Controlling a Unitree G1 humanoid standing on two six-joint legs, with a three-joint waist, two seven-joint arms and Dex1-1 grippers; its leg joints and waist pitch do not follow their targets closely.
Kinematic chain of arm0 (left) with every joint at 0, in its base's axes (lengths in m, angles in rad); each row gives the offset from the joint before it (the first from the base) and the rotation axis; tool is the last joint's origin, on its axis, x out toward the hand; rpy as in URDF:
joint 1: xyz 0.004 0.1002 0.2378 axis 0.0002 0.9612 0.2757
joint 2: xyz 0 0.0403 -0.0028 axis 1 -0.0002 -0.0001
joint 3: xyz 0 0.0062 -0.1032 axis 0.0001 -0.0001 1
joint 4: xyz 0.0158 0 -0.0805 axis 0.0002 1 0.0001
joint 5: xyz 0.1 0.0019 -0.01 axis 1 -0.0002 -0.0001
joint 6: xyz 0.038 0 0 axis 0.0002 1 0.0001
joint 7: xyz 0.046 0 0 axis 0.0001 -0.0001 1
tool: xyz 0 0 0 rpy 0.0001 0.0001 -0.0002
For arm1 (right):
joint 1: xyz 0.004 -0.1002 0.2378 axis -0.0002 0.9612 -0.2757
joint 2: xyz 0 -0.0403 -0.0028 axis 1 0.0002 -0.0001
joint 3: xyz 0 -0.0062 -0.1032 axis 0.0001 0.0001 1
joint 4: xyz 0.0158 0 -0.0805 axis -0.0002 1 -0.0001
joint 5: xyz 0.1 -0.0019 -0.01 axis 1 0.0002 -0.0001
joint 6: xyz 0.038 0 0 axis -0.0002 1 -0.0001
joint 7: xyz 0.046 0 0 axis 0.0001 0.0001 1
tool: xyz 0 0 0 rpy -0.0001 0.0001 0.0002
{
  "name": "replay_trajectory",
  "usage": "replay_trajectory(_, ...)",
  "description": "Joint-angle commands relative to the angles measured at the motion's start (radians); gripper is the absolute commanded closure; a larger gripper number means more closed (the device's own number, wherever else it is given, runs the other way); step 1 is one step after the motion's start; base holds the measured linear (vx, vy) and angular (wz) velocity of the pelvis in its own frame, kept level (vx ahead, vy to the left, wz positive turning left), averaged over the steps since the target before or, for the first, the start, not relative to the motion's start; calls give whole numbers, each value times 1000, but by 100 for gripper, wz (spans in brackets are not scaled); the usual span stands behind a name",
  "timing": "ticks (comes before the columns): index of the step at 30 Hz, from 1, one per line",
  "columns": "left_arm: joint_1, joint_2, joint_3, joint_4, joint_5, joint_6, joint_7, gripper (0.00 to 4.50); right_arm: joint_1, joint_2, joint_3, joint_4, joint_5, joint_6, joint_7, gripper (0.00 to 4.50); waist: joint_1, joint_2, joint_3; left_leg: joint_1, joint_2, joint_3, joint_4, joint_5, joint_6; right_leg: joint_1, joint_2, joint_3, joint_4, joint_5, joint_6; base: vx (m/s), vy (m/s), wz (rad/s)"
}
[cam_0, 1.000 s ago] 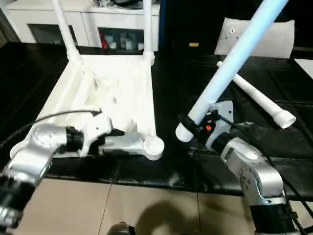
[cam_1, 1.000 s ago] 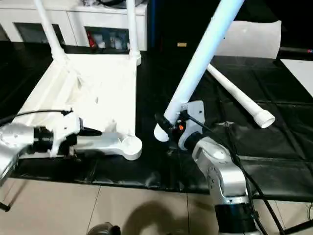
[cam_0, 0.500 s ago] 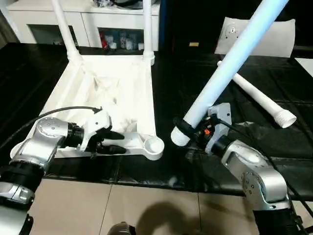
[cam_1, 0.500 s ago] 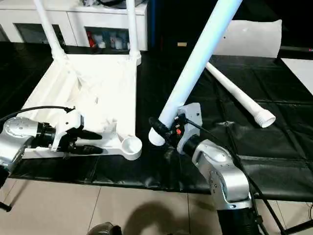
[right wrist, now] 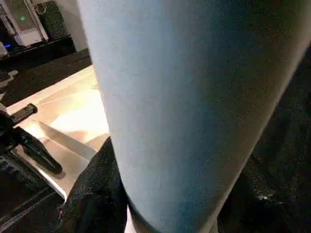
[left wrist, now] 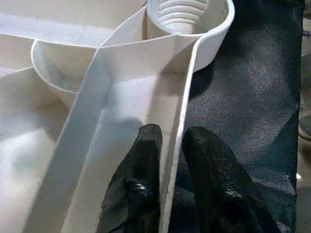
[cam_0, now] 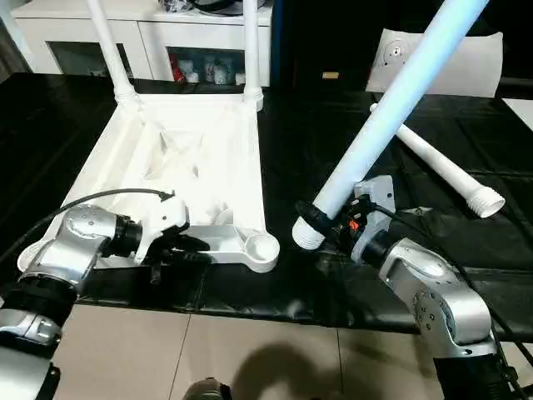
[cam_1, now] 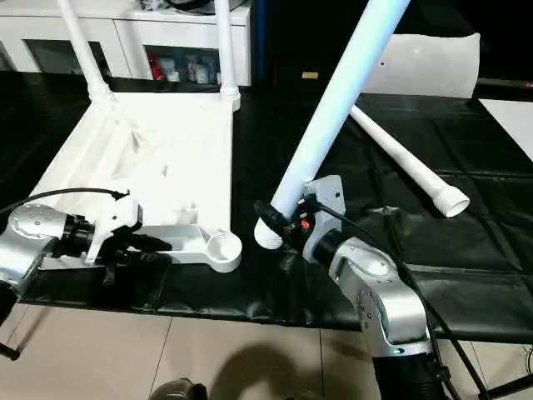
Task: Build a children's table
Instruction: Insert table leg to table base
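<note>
Approx. half built. Nearest: left gripper (left wrist: 170,189) comes in low and slanting down from the robot's left w/ forearm bent in front of it, fingers (left wrist: 138,167) nearly closed, pinching the thin near-edge wall of the upside-down tabletop (cam_0: 208,158), one finger inside the rim, the other outside on the black mat (cam_0: 333,283). Just beyond the fingertips sits the empty near corner socket (cam_0: 263,245), threads visible inside; it has no leg yet. Right gripper (cam_0: 333,223), to the right of that socket, is clamped around the thick lower end of a white tube leg (cam_0: 391,108), jaws about half-way apart to fit it; the leg leans steeply up and away to the right, threaded end hovering just beside the socket but not in it. My read: next job is tipping that leg upright and seating/screwing it in. Further back-right, 4th leg (cam_0: 445,171) lies loose on the mat, untouched. Far edge: 2 legs (cam_0: 112,50) already standing in the far corners. Can't tell abt the near-left socket, the arm hides it.
</note>
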Motion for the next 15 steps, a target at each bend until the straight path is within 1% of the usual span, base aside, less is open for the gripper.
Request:
replay_trajectory(1, -16, -2, -15, 10, 22, -15, -6, 372, -20, -6, 4, -7, 6, 2, 8, 259, -4, 23, -74, 41, 33, -18, -84, -398, -85, 27, -74, 42, -89, -248, -193, 0, 0, 0)
replay_trajectory(4, -16, -7, -17, 17, 29, -22, -2, 401, -23, -7, 3, -6, 7, 2, 10, 259, -3, 23, -74, 42, 33, -17, -83, -396, -84, 27, -75, 42, -88, -241, -197, 0, 0, 0)
replay_trajectory(8, -23, -33, -19, 21, 39, -39, -1, 424, -39, -14, 8, 1, 7, 2, 26, 259, -3, 21, -74, 41, 34, -17, -83, -392, -83, 27, -75, 42, -88, -237, -199, 0, 0, 0)
replay_trajectory(9, -24, -44, -29, 17, 47, -45, -3, 439, -47, -17, 11, 5, 7, 2, 33, 259, -4, 16, -75, 40, 34, -16, -83, -383, -80, 29, -75, 42, -88, -230, -202, 0, 0, 0)
replay_trajectory(11, -24, -51, -39, 16, 57, -54, -4, 446, -53, -17, 12, 8, 7, 4, 37, 259, -2, 18, -75, 39, 33, -16, -82, -371, -76, 30, -77, 43, -88, -225, -203, 0, 0, 0)
replay_trajectory(13, -24, -66, -52, 20, 72, -72, 0, 448, -64, -18, 15, 12, 8, 5, 43, 259, -3, 17, -75, 39, 33, -15, -81, -364, -73, 31, -76, 43, -88, -216, -203, 0, 0, 0)
replay_trajectory(15, -27, -109, -70, 19, 81, -103, 17, 450, -87, -16, 18, 17, 13, 9, 53, 259, -2, 17, -76, 38, 34, -14, -80, -357, -70, 31, -76, 43, -87, -214, -203, 0, 0, 0)
